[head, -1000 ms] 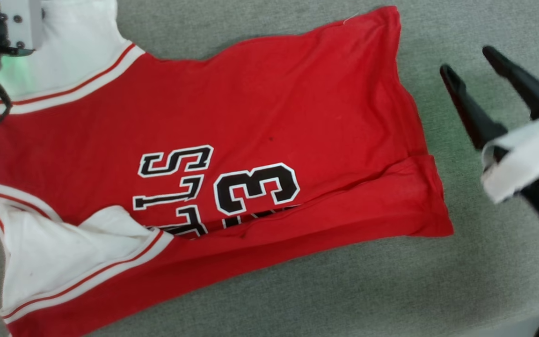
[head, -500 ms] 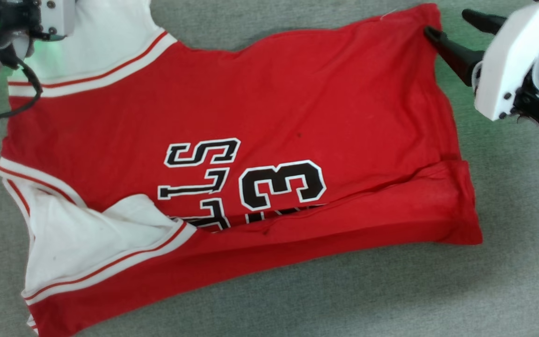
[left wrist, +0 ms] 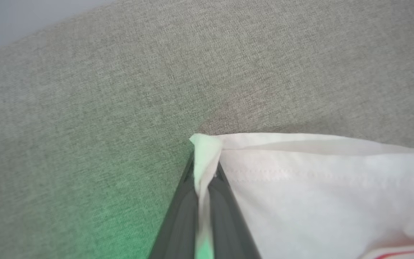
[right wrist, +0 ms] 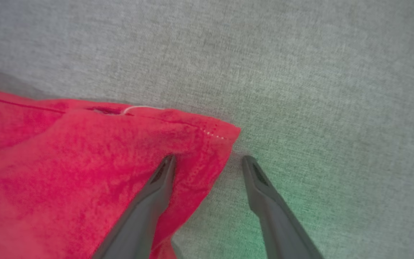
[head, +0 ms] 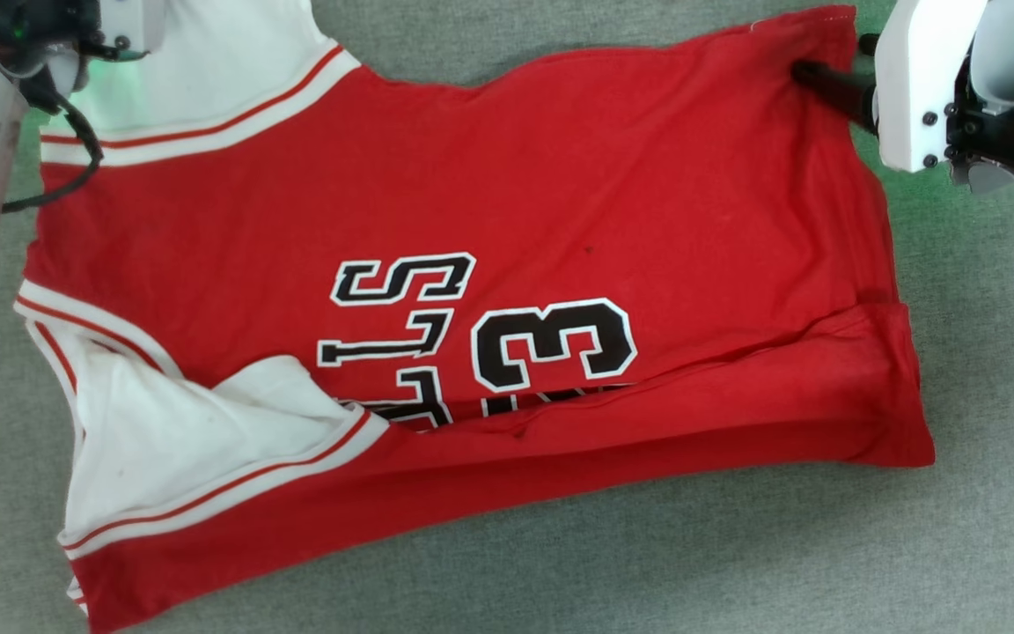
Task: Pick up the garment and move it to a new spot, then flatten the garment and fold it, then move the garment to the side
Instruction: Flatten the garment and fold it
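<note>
shirt (head: 507, 194): mostly flat on grey surface (head: 648, 563)
left gripper (left wrist: 205, 169): pinching white sleeve (left wrist: 318, 180) edge
right gripper (right wrist: 208, 160): spread, one finger (right wrist: 156, 187) maybe touching red corner (right wrist: 221, 135)

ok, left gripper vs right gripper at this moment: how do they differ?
1. The left gripper has its jaws shut on a corner of the white sleeve of the garment; the right gripper has its jaws open, holding nothing.
2. The left gripper is at the sleeve end; the right gripper straddles the red hem corner, one finger over cloth, the other over the grey surface.
Shared: both sit at the garment's far edge.
</note>
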`<state>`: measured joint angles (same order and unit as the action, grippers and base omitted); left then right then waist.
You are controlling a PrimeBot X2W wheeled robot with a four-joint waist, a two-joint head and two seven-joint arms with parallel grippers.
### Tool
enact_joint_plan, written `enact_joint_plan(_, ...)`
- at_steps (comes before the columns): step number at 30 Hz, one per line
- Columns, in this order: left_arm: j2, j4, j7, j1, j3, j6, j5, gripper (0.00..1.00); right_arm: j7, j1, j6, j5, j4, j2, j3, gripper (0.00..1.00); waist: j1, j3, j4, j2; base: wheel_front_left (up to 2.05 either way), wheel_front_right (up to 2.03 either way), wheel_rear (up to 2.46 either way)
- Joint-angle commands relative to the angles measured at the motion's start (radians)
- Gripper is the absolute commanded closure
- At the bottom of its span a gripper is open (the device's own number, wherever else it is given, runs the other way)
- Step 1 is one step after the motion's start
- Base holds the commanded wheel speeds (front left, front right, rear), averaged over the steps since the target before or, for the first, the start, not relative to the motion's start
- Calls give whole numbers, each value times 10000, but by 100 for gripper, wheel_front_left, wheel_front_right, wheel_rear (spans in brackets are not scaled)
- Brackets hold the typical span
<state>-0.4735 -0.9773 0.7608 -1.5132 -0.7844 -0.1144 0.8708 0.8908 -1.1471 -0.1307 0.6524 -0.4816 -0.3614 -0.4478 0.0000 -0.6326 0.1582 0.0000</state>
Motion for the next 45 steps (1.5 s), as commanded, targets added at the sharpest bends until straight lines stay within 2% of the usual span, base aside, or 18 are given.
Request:
enact_joint_plan(1, 87, -382, 58, 612, -215, -24, 13, 100, 112, 212, -1, 104, -337, 124, -345, 100, 0, 13, -40, 0, 0, 0, 0)
enact_joint_plan(7, 82, -431, -438, 523, -40, -82, 236, 100, -362, -41, 5, 305, -563, -259, -554, 100, 0, 277, -237, 0, 0, 0, 0)
enact_joint_plan(17, -22, 330, -1224, 655, 114, -171, 860, 100, -1952, 471, 6, 781, 39, -1204, -1275, 100, 0, 1301, -863, 0, 0, 0, 0)
enact_joint_plan(23, -465, 1444, -1419, 1425, -87, -176, 1301, 100, -2741, 1138, 6, 1129, 562, -1956, -1796, 100, 0, 2103, -1280, 0, 0, 0, 0)
enact_joint_plan(29, -1186, 2658, -1259, 2430, -239, -161, 1573, 100, -3086, 1965, 6, 1452, 1142, -2699, -2186, 100, 0, 2908, -1652, 0, 0, 0, 0)
enact_joint_plan(33, -1680, 3802, -1094, 3360, -183, 227, 1841, 100, -3191, 2677, 6, 1777, 1578, -3205, -2243, 100, 0, 3377, -1871, 0, 0, 0, 0)
enact_joint_plan(38, -2249, 5729, -654, 4884, -99, 1111, 2498, 100, -3192, 3791, 6, 2112, 2146, -3747, -2007, 100, 0, 3785, -2126, 0, 0, 0, 0)
enact_joint_plan(45, -2881, 8341, -220, 6823, -279, 2319, 3149, 100, -3020, 5303, 4, 2346, 2626, -3988, -1353, 100, 0, 4070, -2330, 0, 0, 0, 0)
